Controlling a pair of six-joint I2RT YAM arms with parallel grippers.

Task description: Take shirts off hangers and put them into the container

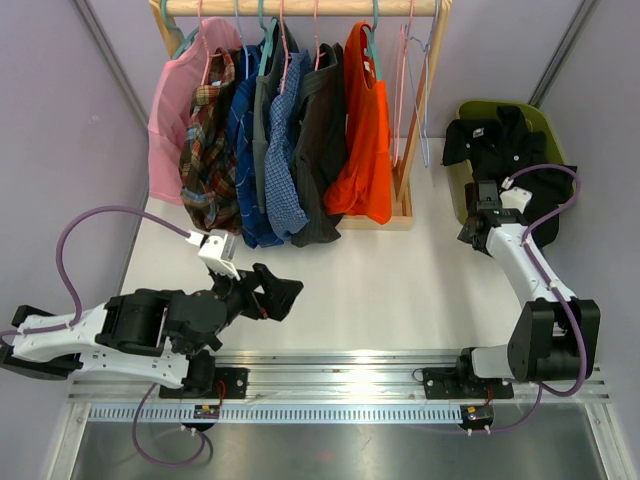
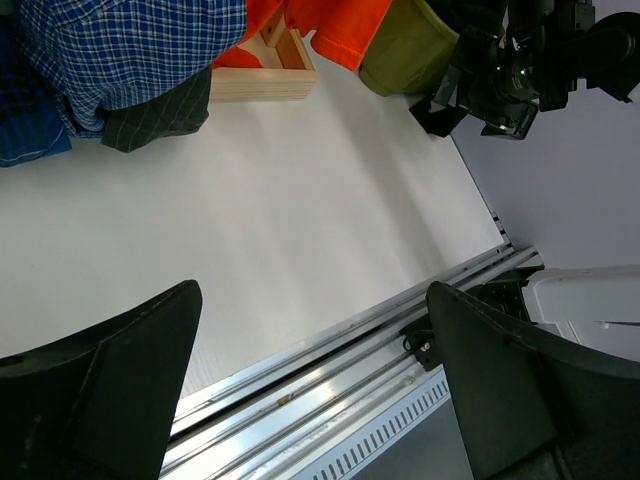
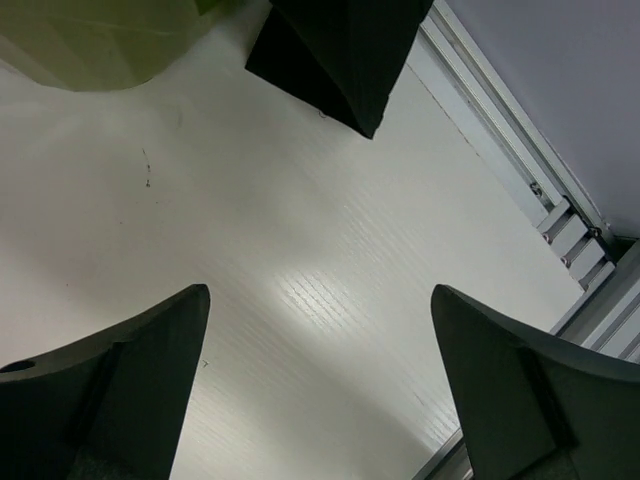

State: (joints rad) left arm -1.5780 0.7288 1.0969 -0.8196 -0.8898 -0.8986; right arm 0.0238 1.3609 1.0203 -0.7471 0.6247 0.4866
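I noted the white desk point(image 1: 380, 290) carrying a wooden rail point(image 1: 330, 7) at its far edge. The shirts point(image 1: 283, 170) hung there in a row on hangers point(image 1: 268, 30), from the pink shirt point(image 1: 170, 120) at left to the orange shirt point(image 1: 367, 130) at right. Bare hangers hung beside the orange one.

The olive container point(image 1: 541, 125) stood at the far right of the desk. A black shirt point(image 1: 495, 140) lay in it, part drooping over the rim.

The left claw point(image 1: 285, 292) hovered above the near desk, jaws wide and empty. The right claw point(image 3: 320, 290) stood near the container, jaws likewise spread, gripping nothing.
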